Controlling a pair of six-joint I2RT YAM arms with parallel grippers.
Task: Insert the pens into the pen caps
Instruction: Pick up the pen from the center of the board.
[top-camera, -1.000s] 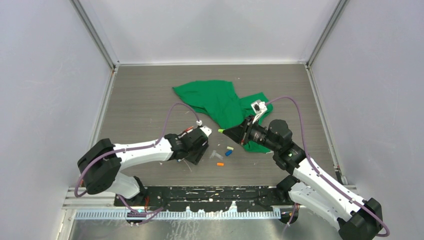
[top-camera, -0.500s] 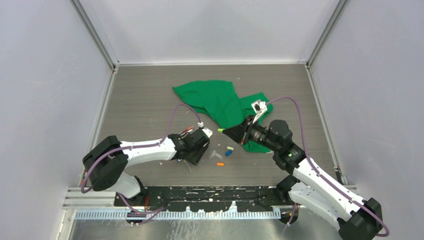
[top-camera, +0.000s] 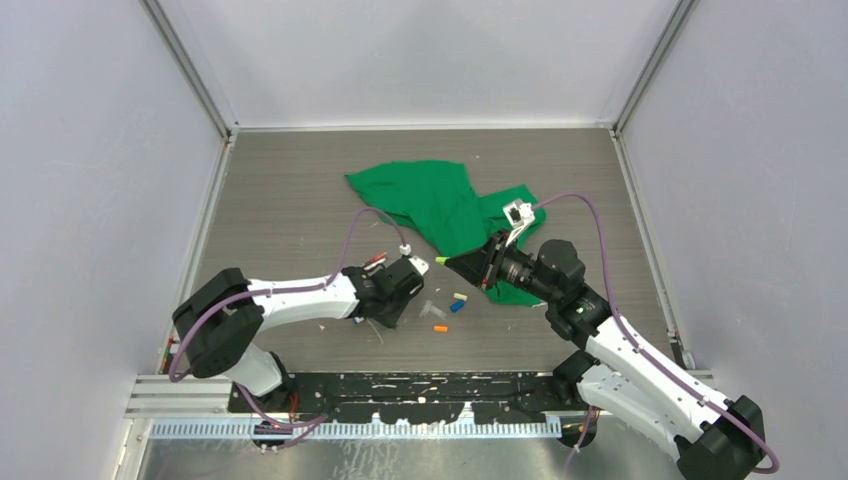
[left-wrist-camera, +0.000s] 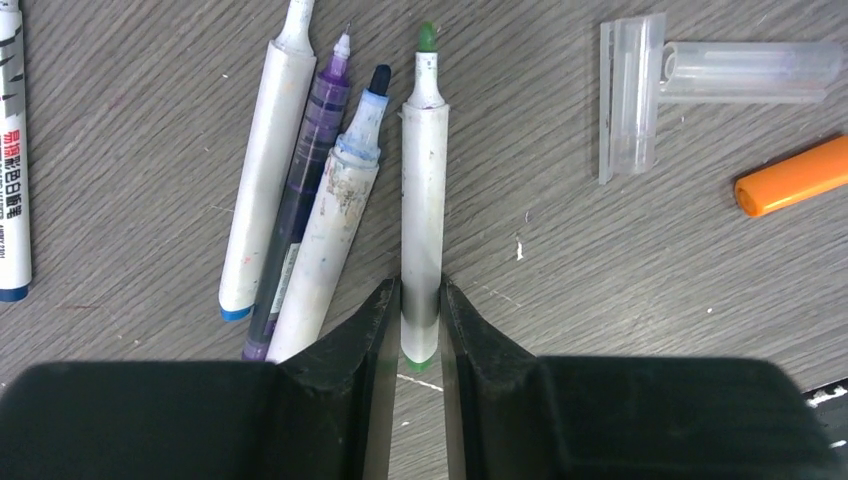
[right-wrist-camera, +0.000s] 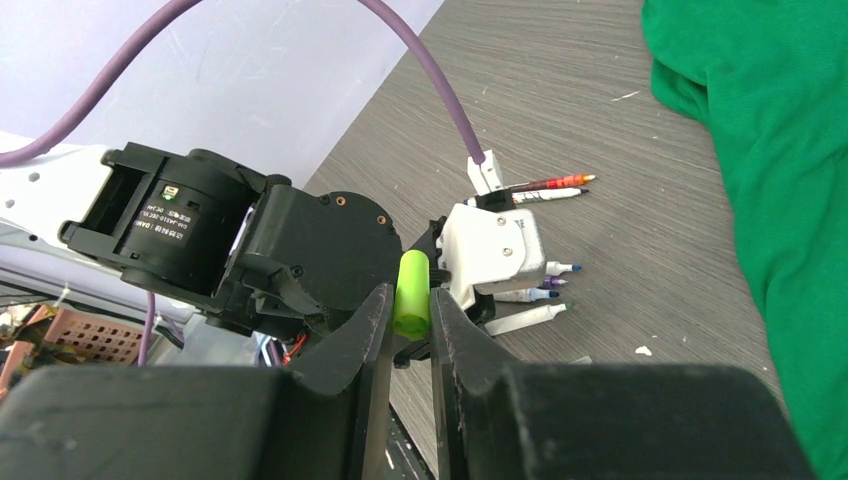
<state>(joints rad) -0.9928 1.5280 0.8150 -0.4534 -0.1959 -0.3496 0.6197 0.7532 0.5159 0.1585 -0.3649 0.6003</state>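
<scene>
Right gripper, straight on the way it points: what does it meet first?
Probably the left arm's wrist, directly ahead of the right gripper and its green cap; the gap between them is unclear.

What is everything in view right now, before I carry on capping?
Green-tipped white marker pen: one, flat on the table, between the left fingers.
Other marker pens: five, blue-tipped white, purple, blue-ended white, printed white, red; lying beside it.
Loose plastic caps: four, clear, orange, blue, yellow; on the table between the arms.
Light green plastic cap: one, held above the table.
Green cloth: one, crumpled, far centre.
Grey wood-grain table: one.
Left fingers: black, closed on the green-tipped pen.
Right fingers: black, shut on the light green cap.
</scene>
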